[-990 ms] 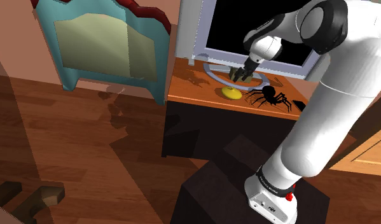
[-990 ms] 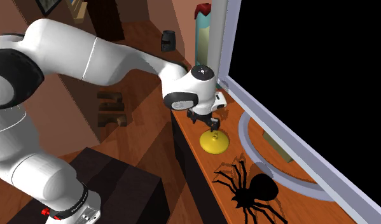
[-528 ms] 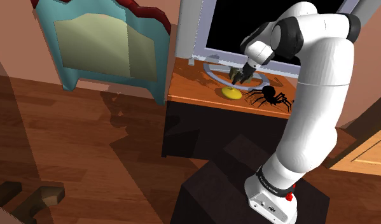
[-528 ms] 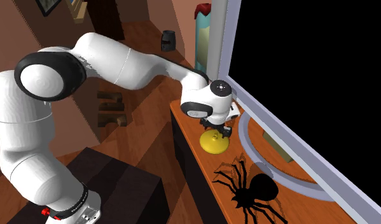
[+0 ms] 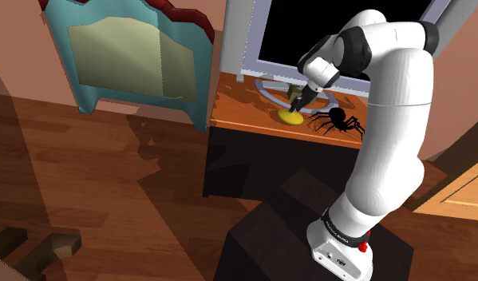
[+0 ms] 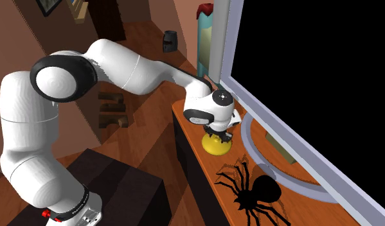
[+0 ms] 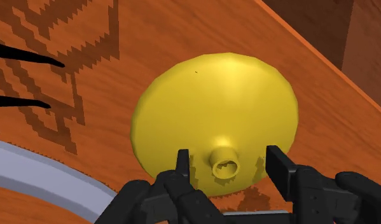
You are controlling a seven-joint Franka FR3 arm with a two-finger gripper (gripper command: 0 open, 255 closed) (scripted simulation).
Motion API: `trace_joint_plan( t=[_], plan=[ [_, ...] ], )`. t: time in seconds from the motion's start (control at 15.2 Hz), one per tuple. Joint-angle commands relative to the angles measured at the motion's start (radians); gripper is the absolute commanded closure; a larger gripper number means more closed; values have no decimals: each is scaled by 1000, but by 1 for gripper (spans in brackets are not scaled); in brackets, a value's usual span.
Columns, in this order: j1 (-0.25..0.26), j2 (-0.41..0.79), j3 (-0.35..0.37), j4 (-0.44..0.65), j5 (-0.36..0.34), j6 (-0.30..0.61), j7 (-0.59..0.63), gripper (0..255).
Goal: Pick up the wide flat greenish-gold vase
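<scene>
The black gripper (image 7: pixel 228 164) is hovering low over the wide, flat yellow-gold vase (image 7: pixel 214 108), its fingers spread apart and flanking the short neck without clasping it. The vase, a glossy shallow dome with a small round mouth, is sitting near the front edge of an orange-brown wooden counter (image 5: pixel 245 108), just beside the grey ring base (image 7: pixel 42 172) of a large monitor (image 5: pixel 309 32). A black spider figure (image 5: pixel 337 120) is crouching nearby, while a blue cabinet (image 5: pixel 125 56) is standing on the plank floor (image 5: pixel 85 184).
</scene>
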Motion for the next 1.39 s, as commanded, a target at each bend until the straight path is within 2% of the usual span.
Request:
trace_joint_plan(
  t=[0.0,0.53,1.32],
  plan=[
    [-1,2,2,0,3,2,-2,255],
    [-1,1,1,-1,2,2,-2,255],
    [45,-95,-63,31,-113,-91,92,255]
  ],
)
